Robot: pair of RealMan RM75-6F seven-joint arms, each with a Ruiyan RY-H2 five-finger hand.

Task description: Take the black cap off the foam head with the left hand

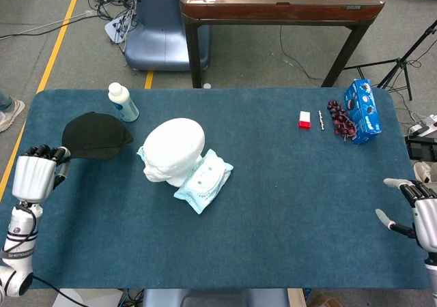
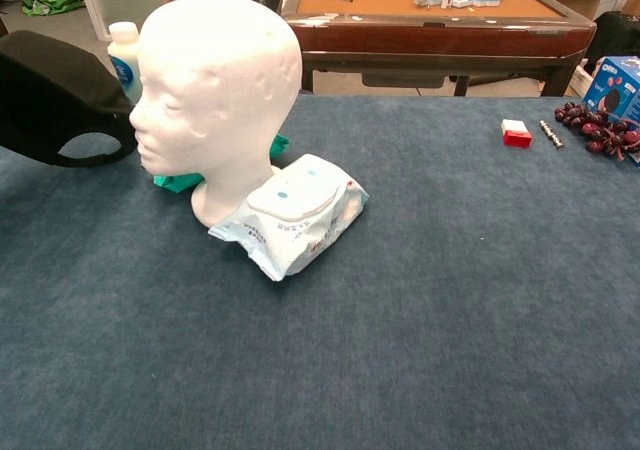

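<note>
The black cap (image 1: 95,135) is off the white foam head (image 1: 174,149) and hangs to its left, low over the blue table; in the chest view the black cap (image 2: 55,98) shows at the left edge. My left hand (image 1: 35,174) grips the cap by its brim at the table's left edge. The bare foam head (image 2: 215,80) stands upright, facing left. My right hand (image 1: 420,211) hovers open at the table's right edge, holding nothing. Neither hand appears in the chest view.
A pack of wet wipes (image 1: 203,179) leans against the foam head's base, with something green (image 2: 178,181) behind it. A white bottle (image 1: 123,101) stands at the back left. A small red box (image 1: 304,119), dark grapes (image 1: 340,119) and a blue cookie box (image 1: 362,110) sit at the back right.
</note>
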